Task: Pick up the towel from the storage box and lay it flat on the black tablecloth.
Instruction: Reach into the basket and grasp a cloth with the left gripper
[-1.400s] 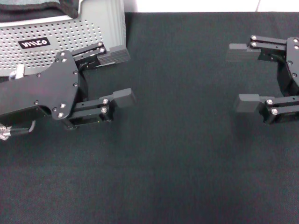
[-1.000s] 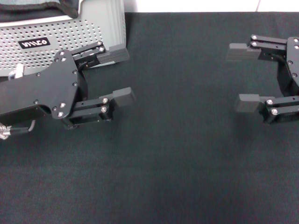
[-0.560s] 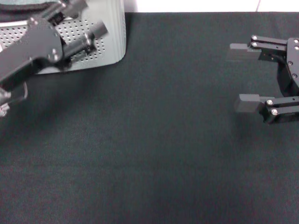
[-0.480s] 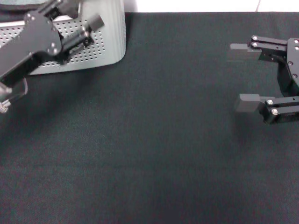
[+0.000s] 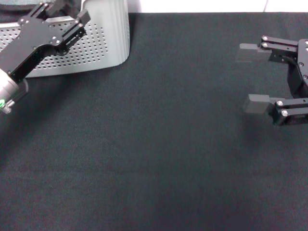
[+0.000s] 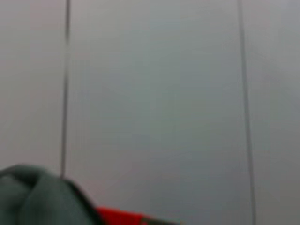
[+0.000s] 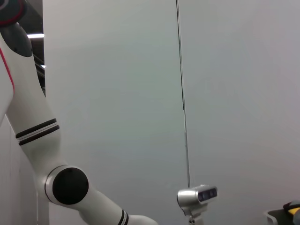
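- Task progress: early stage. The large plain black, finely textured tablecloth (image 5: 159, 159) carries no cloth in the head view; by that evidence, the towel is not yet laid out. Remaining steps, as judged: grasp, lift out, carry over, spread flat.
- Left gripper (image 5: 62, 12): positioned over the near wall of the light grey plastic storage box with perforated dotted walls and rounded corners (image 5: 108, 36), at the far left of the head view, pointing level over the box. Both fingers are visible with a gap between them, so the jaws stand apart. No cloth is seen between them; the fingertips run to the frame edge, so contact with the contents cannot be confirmed.
- Towel location: the left wrist view shows a fold of soft grey-teal fleecy towel (image 6: 37, 197) close under the camera, beside a small red item (image 6: 119, 217) that cannot be identified. In the head view only a grey-teal strip and a dark one show at the box opening.
- Container contents: the box interior is almost wholly outside the head view. Apart from the towel fold, its contents cannot be stated.
- Right gripper (image 5: 252, 77): held above the tablecloth on the right, well apart from the box, jaws wide apart, holding nothing. Judged idle.
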